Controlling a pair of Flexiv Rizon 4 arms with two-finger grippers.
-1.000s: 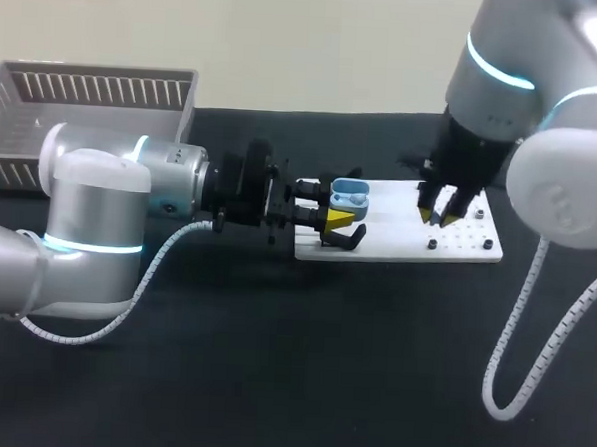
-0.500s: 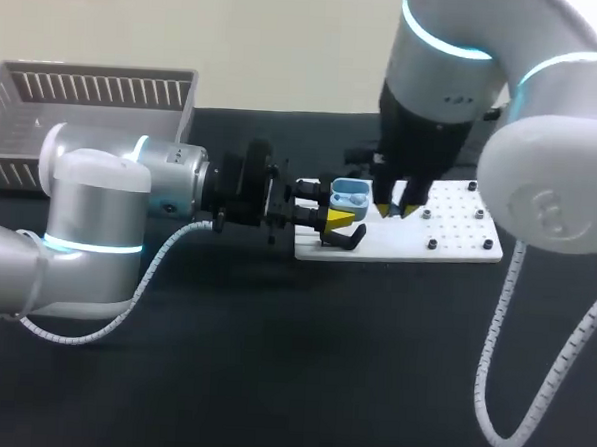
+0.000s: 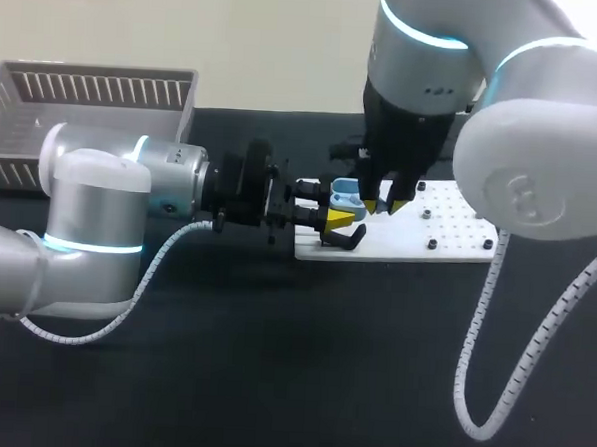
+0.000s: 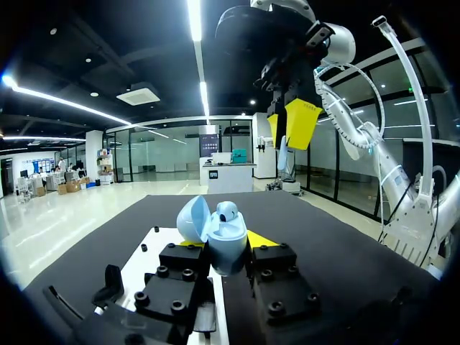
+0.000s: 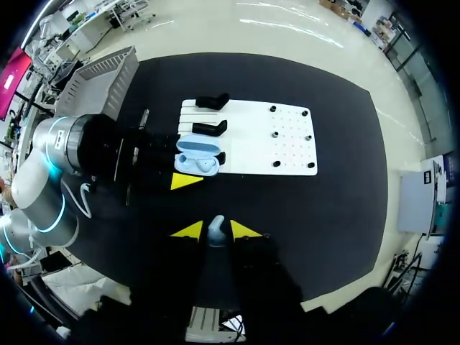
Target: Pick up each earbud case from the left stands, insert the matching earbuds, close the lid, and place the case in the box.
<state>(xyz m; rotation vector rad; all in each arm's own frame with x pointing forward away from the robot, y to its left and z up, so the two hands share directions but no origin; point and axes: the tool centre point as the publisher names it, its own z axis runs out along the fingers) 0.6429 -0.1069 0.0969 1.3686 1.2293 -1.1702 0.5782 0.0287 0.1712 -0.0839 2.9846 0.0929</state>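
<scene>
Blue case [image 3: 346, 193] (partly hidden) beneath right gripper [image 3: 380, 205]

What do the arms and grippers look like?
The left arm and right arm are rounded and silver-white, with glowing cyan rings. A white coiled cable runs beside each. The left gripper and right gripper are black with yellow tips.

readable text: none is showing | head view: no print is resolving | left wrist view: no print is resolving | right wrist view: no print is resolving
</scene>
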